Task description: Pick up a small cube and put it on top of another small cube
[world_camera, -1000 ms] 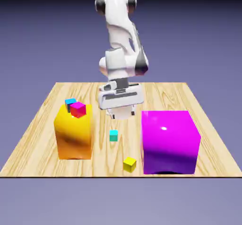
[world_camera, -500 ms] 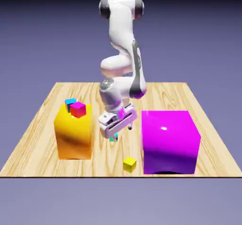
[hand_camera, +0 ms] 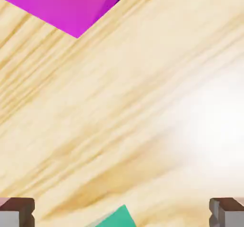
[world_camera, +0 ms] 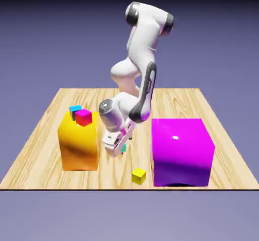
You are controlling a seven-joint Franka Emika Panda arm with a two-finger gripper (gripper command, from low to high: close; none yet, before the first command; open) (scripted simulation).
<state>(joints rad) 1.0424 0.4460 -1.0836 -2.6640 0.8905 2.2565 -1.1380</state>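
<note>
So the biggest thing here is the wooden table [world_camera: 40,159], with everything else spread over it. The white arm [world_camera: 141,42] comes down over the middle, its hand tilted and low. Next up is the big magenta block [world_camera: 181,151], a chunky thing on the exterior view's right, and one corner of it pokes into the top of the hand view too. The orange block [world_camera: 80,144] is a bit slimmer and stands upright on the exterior view's left. The gripper [hand_camera: 122,212] is wide open with nothing pinched, fingertips well apart at the bottom edge of the hand view. Then the little guys: the teal cube [hand_camera: 119,217] is on the table between the two big blocks, mostly tucked behind the hand in the exterior view. In the hand view just a corner of it peeks up between the fingertips, touching neither as far as that bit shows. The yellow cube [world_camera: 138,176] sits on the wood near the front edge, near the big magenta block. The small magenta cube [world_camera: 83,117] shows at the orange block's top, with the blue cube [world_camera: 75,112] partly hidden behind it.
</note>
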